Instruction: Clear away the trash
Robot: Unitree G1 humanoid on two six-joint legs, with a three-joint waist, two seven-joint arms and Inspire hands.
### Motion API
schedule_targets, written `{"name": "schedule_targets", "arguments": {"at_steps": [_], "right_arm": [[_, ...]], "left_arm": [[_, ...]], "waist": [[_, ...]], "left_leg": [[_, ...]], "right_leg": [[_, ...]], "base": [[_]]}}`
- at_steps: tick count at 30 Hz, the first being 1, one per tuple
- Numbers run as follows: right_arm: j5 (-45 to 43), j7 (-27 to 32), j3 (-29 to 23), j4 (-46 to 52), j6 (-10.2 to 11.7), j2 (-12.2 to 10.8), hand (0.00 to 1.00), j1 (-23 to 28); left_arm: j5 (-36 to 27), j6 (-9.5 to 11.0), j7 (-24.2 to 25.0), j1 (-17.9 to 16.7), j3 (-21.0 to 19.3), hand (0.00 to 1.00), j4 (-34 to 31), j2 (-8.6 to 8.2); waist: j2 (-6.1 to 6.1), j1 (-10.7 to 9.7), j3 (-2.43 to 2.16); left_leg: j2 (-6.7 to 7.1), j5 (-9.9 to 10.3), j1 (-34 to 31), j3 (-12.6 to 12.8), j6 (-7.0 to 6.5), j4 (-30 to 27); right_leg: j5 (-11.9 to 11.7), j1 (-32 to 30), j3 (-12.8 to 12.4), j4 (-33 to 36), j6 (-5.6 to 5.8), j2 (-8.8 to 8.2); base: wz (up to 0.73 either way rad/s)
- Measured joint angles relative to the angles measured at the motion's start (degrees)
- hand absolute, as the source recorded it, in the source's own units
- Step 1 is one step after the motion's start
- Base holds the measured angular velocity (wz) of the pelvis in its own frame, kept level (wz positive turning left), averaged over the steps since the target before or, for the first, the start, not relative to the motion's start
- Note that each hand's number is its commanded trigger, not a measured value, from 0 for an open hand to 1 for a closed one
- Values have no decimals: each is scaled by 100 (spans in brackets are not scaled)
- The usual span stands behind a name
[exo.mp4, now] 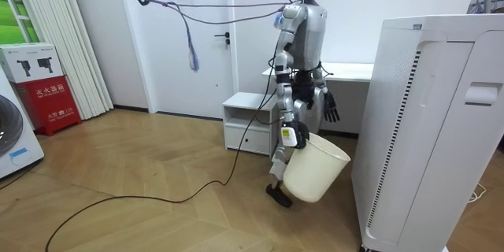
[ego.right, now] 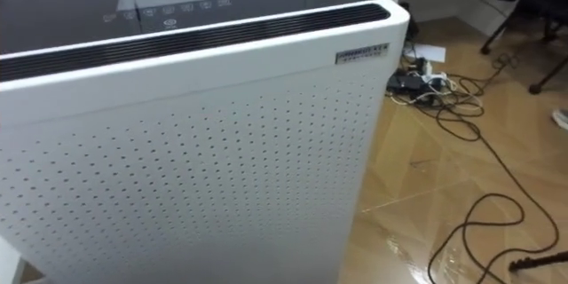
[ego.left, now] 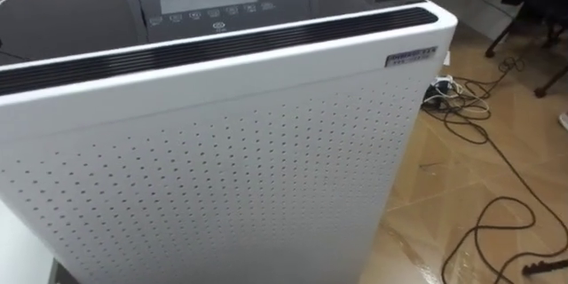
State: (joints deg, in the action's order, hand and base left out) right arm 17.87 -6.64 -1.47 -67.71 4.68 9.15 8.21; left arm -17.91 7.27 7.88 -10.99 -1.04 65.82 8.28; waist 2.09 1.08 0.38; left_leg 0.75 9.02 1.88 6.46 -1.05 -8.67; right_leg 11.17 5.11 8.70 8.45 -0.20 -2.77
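i've got the big white air purifier [ego.left: 222, 151] right in front of my head cameras, perforated front and dark control panel on top; in the room view it stands at the right, and the robot is just beside it on the wooden floor [exo.mp4: 118, 173], facing it, with a small white cabinet [exo.mp4: 248, 122] behind.

next down in size, the white bin [exo.mp4: 315, 169] hangs tilted at the robot's side, by its legs. the hand [exo.mp4: 290, 135] above the bin's rim looks clamped on it; from how the body is turned i take that for the right hand, though that is my reading. the left hand [exo.mp4: 331, 109] hangs higher beside the hip, fingers loose and apart, holding nothing.

garbage itself: i can't pick any out. loose cables [ego.left: 461, 106] lie on the floor past the purifier. whether the bin holds anything i cannot tell, so progress can't be judged.
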Motion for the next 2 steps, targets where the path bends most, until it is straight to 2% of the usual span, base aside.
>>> {"name": "schedule_targets", "arguments": {"at_steps": [2], "right_arm": [[3,15,-109,-36,-31,-20,100,-8]], "left_arm": [[-140,-85,-15,0,-95,0,71,-38]], "waist": [[-26,-15,-1]], "left_leg": [[2,9,17,47,-3,3]], "right_leg": [[0,0,-42,0,1,6]], "base": [[-8]]}}
